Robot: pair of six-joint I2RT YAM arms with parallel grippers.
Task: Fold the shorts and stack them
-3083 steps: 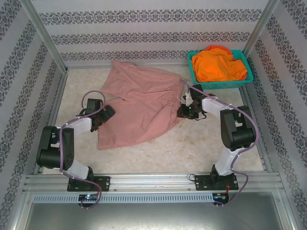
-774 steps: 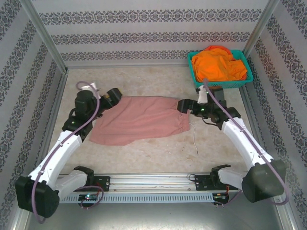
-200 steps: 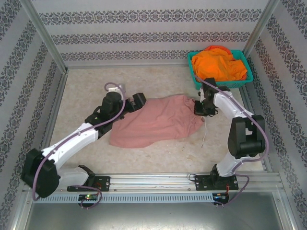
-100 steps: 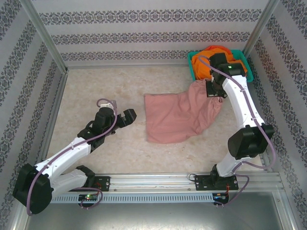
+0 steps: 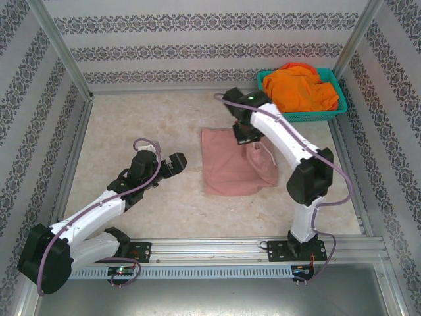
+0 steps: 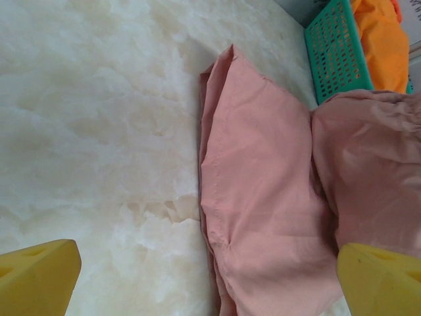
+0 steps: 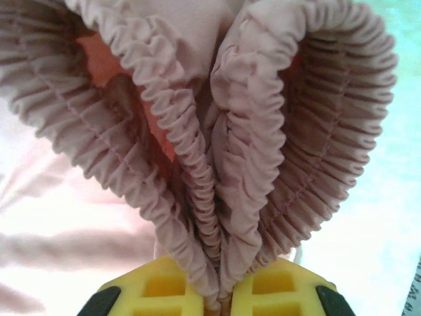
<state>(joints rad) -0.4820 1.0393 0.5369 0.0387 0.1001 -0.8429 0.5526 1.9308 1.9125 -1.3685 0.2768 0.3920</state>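
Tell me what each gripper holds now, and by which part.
The right gripper pinches the pink shorts by the gathered waistband; the left gripper is open, holding nothing.

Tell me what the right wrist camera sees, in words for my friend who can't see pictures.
The dusty pink cloth shorts are pinched by their gathered waistband between the two yellow fingers of the right gripper at the bottom edge of the picture. Above the fingers, the waistband loops up in ruffled folds that take up most of the close-up.
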